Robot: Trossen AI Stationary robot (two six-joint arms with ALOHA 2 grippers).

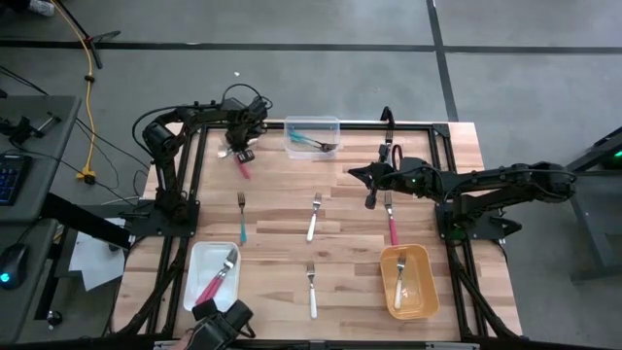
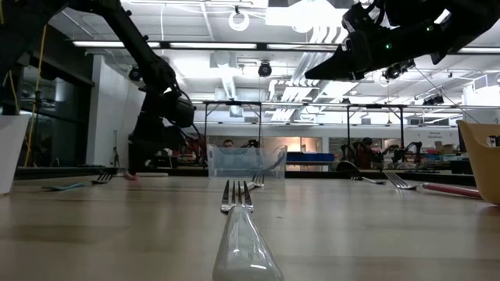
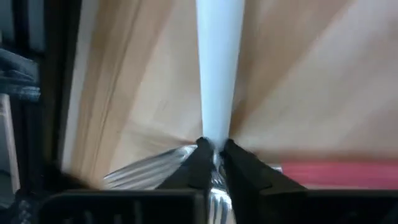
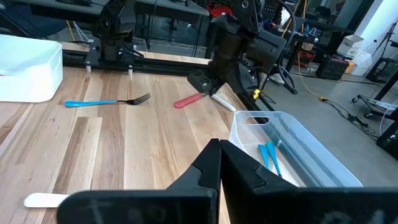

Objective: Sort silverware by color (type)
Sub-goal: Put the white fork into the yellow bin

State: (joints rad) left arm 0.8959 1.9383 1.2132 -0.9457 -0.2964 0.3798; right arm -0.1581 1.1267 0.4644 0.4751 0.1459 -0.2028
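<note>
My left gripper [image 1: 241, 148] stands at the table's far left, pointing steeply down, shut on a white-handled fork [image 3: 219, 68] that lies on the wood. A pink-handled fork [image 3: 336, 174] lies crosswise right beside it. My right gripper [image 1: 370, 194] hangs shut above the table's right middle, touching nothing. Loose on the table lie a teal fork [image 1: 241, 222], two white forks [image 1: 313, 219] [image 1: 311, 290] and a pink fork [image 1: 393, 227]. Teal forks lie in the clear bin [image 1: 313, 124]. My left gripper pinches the white fork at its neck [image 3: 216, 148], where the white handle meets the metal head, between its two fingers [image 3: 198, 163]. The fingers come from above and lie across the fork. The handle runs away from the fingers along the table.
A white tray [image 1: 199, 261] with pink forks sits at the near left. An orange bin [image 1: 425, 292] holding a white fork sits at the near right. Black frame rails [image 1: 194, 175] run along the table's edges.
</note>
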